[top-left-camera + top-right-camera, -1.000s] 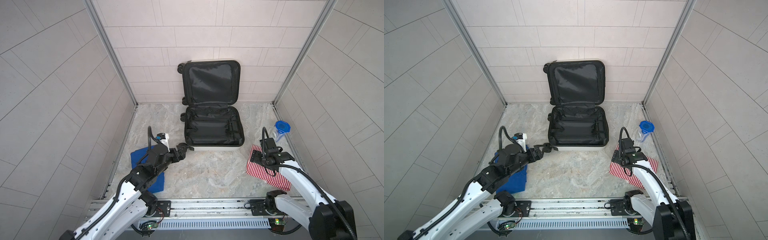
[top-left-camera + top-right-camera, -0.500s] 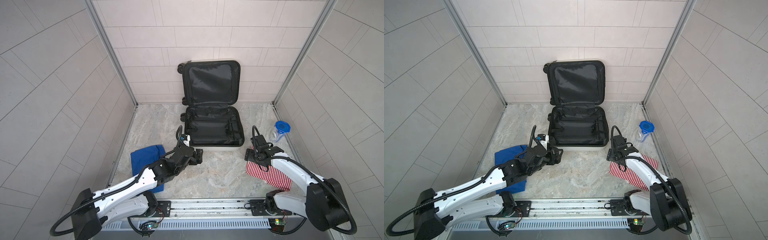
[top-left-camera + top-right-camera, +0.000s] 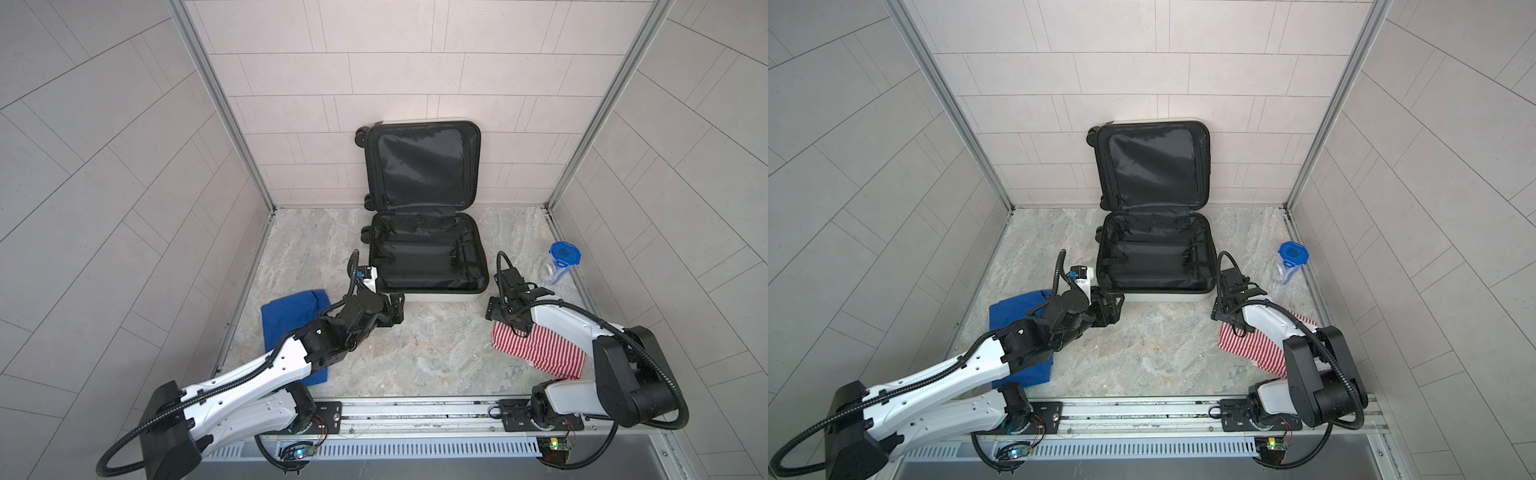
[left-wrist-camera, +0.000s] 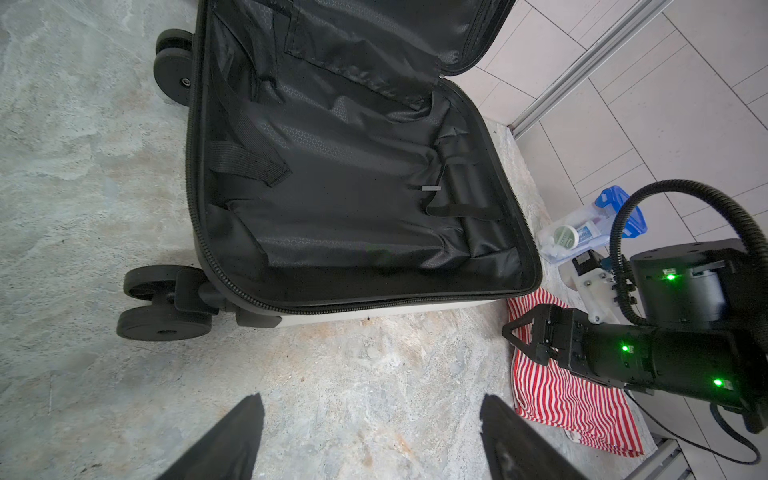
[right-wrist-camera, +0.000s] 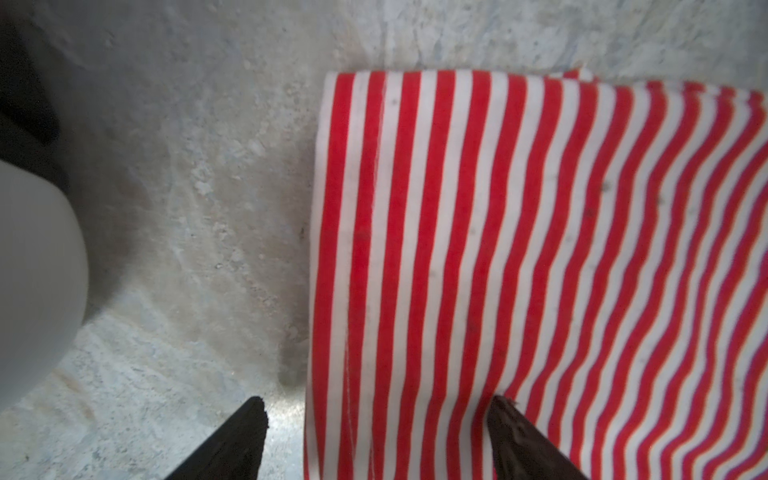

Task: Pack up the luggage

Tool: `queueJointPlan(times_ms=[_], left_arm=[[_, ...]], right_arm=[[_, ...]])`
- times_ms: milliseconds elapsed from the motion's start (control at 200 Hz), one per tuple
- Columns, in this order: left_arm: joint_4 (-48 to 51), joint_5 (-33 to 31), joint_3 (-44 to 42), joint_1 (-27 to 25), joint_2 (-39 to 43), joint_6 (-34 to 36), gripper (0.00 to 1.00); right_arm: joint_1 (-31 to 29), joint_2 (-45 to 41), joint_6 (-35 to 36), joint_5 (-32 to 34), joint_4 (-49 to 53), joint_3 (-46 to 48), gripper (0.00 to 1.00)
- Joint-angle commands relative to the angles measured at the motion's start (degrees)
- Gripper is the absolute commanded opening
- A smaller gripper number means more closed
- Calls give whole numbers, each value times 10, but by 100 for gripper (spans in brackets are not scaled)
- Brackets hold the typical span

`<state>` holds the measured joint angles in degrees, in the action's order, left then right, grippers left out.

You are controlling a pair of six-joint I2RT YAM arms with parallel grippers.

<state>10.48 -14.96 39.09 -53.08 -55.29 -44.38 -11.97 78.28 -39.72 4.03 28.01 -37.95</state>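
Left claw (image 3: 397, 308) has swung nearer the open, black-lined white luggage (image 3: 428, 266).

Luggage (image 3: 428, 266) white shell, black lining; cloth (image 3: 548, 353) red-white striped; garment (image 3: 286, 311) blue.

No legible text found. Printed labels on the round green tin (image 4: 564, 237) and the tube (image 4: 587, 229) inside the clear blue-lidded container (image 4: 610, 202) are unreadably small.
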Motion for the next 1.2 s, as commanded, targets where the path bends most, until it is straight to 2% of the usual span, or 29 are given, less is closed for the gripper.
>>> queueJointPlan(times_ms=[0,110,305,600,766,926,1196], left_arm=[[-12,-21,-4,-3,5,-11,87],[-13,-21,-2,-3,5,-9,87],[-19,-28,-2,-3,7,-7,87],[-33,-53,-18,-3,23,-5,87],[-26,-63,-16,-3,29,-2,87],[-24,-70,-15,-2,27,-1,87],[7,-73,-12,16,19,-15,88]], right_arm=[[0,10,-22,17,-2,-4,84],[0,14,-28,15,-9,5,82],[-1,14,-35,8,-17,20,72],[-23,-9,-34,3,-11,37,50],[-47,-22,-34,6,-2,41,42],[-76,-24,-34,9,7,39,28],[-154,-27,-50,8,20,28,21]])
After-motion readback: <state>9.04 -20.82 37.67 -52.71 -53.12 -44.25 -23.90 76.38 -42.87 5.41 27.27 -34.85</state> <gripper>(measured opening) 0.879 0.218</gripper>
